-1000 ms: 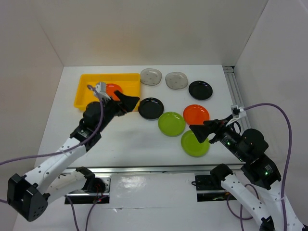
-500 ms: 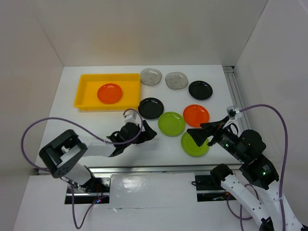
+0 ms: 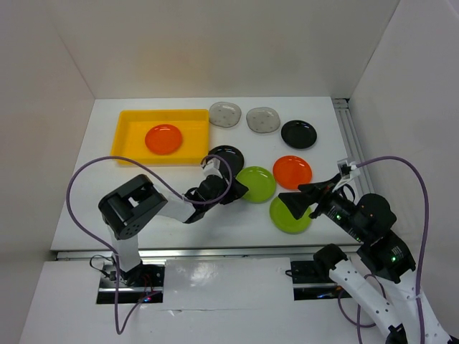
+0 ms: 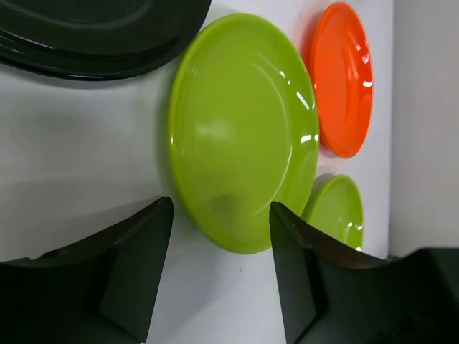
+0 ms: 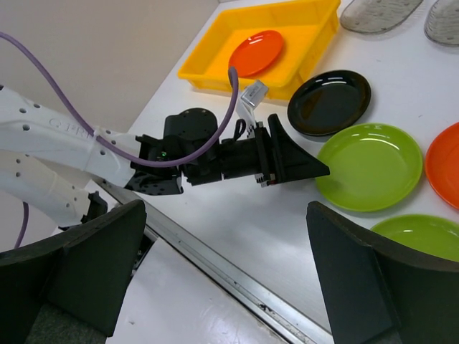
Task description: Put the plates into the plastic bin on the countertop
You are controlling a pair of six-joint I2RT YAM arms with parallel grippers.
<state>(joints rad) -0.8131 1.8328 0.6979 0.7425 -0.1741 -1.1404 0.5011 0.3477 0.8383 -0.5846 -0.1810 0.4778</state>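
Your top external camera looks down from high behind the near edge, taking in the whole matte white countertop [image 3: 330, 154] out to its far edge. Your left wrist camera lies low and rolled on its side, very close to a lime green round plate [image 4: 244, 129], facing the right edge. Your right wrist camera hangs higher and farther back, over the near right part, facing the far left corner, where the shallow bright yellow plastic bin [image 5: 301, 36] sits. All three views share that green plate; the top and right wrist views also share the white left arm [image 5: 50, 136] and the bin.
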